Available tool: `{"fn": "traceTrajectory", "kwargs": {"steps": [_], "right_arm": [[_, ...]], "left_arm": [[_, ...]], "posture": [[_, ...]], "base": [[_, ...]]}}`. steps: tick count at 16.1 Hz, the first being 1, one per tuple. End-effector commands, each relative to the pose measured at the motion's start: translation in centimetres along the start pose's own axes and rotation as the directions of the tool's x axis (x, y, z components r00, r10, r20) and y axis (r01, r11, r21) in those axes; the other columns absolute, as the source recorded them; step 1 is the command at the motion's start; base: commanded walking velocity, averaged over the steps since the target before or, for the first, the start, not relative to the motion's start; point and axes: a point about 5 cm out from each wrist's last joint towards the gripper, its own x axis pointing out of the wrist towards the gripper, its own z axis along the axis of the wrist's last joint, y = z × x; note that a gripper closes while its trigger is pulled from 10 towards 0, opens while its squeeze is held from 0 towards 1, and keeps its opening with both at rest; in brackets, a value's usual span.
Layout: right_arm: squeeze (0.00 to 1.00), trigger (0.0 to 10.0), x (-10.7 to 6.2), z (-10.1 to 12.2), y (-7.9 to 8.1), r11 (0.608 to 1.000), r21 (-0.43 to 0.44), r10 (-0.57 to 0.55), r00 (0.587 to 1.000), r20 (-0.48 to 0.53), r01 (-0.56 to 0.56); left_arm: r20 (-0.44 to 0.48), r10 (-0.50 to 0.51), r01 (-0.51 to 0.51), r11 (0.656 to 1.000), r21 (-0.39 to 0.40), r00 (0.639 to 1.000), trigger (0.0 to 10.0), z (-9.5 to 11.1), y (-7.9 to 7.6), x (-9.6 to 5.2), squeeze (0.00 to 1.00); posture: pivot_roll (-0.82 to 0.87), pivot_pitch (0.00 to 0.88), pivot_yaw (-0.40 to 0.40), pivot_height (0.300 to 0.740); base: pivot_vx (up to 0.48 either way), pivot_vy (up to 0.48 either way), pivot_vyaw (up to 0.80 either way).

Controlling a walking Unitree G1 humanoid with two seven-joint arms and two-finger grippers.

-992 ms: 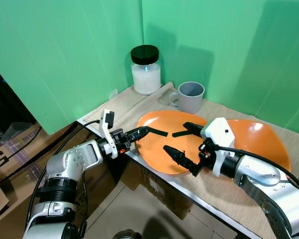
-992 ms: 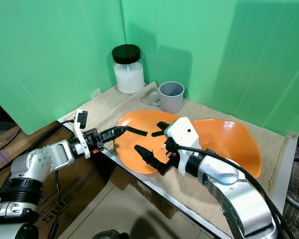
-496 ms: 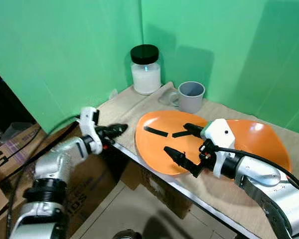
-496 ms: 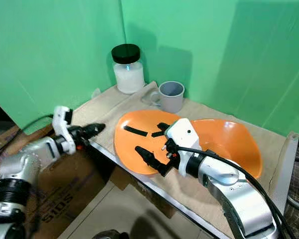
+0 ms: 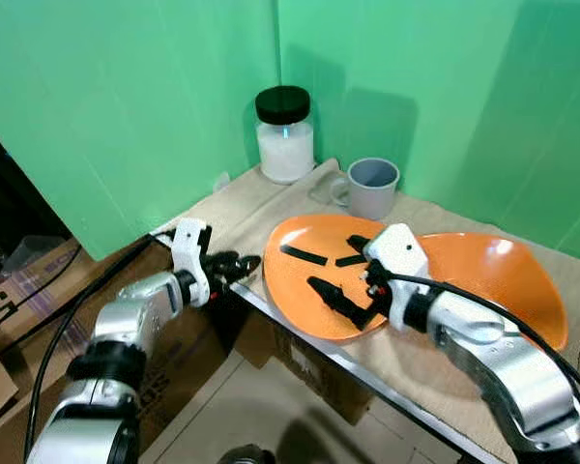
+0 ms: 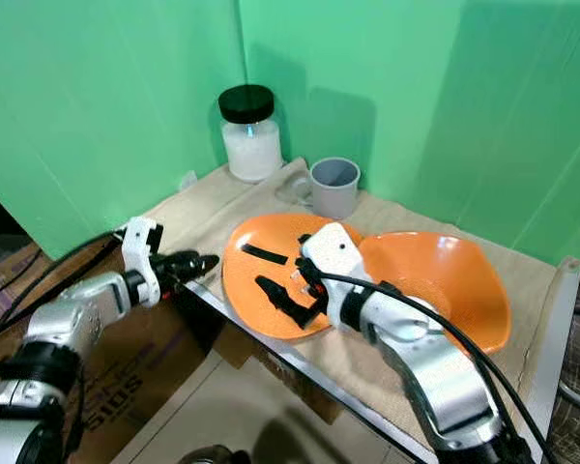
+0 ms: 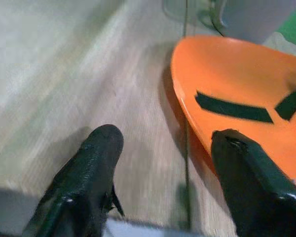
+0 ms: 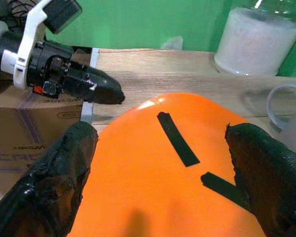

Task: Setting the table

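An orange plate (image 5: 304, 280) with two black strips lies on the beige cloth near the table's front edge. Its right side overlaps a deeper orange dish (image 5: 498, 275). My right gripper (image 5: 340, 271) hovers over the plate, open wide, one finger (image 8: 54, 182) toward the plate's near rim and the other toward its far side. My left gripper (image 5: 237, 265) is at the table's front-left edge, a short gap from the plate's left rim (image 7: 185, 113). It is open, with only cloth between its fingers (image 7: 101, 148).
A grey mug (image 5: 372, 187) and a black-lidded jar of white powder (image 5: 285, 135) stand at the back by the green walls. The table's metal front edge (image 5: 300, 333) drops to the floor. Cardboard boxes (image 5: 19, 290) and cables lie left of the table.
My left gripper came off the plate's left rim, drew back to the left, then edged a little closer again. My right gripper shifted slightly left over the plate.
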Motion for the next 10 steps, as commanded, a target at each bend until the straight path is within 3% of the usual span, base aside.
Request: {"fn": "traceTrajectory", "kwargs": {"steps": [1,3,7,9,10], "right_arm": [[0.0,10.0,0.4,0.1,0.2,1.0,-0.021,0.003,1.0,-0.003,-0.003],[0.0,10.0,1.0,-0.3,0.3,0.995,-0.099,0.01,0.998,-0.061,-0.016],[0.0,10.0,1.3,-0.3,0.1,0.992,-0.126,0.003,0.997,-0.075,-0.013],[0.0,10.0,1.2,-0.2,0.1,0.991,-0.132,0.004,0.997,-0.074,-0.014],[0.0,10.0,1.2,-0.2,0.1,0.991,-0.135,0.005,0.997,-0.075,-0.015]], "left_arm": [[-0.007,0.028,-0.028,0.999,0.022,1.0,10.0,0.1,0.3,0.0,1.0],[-0.012,0.03,-0.029,0.998,0.047,0.999,10.0,0.1,0.3,0.5,1.0],[-0.03,-0.052,0.053,0.998,0.019,0.998,10.0,-0.1,-0.8,1.5,0.98],[-0.011,-0.106,0.106,0.994,-0.011,0.994,10.0,0.2,-1.5,2.1,0.16],[-0.004,-0.152,0.152,0.988,-0.032,0.988,10.0,0.4,-2.0,2.4,0.0]], "posture": [[0.01,0.0,0.123,0.74],[0.01,0.0,0.121,0.74],[0.0,0.0,0.121,0.74],[0.0,0.0,0.124,0.74],[-0.01,0.0,0.125,0.74]], "base": [[0.0,0.0,0.0],[0.0,0.0,0.0],[0.0,0.0,0.0],[0.0,0.0,0.0],[0.0,0.0,0.0]]}}
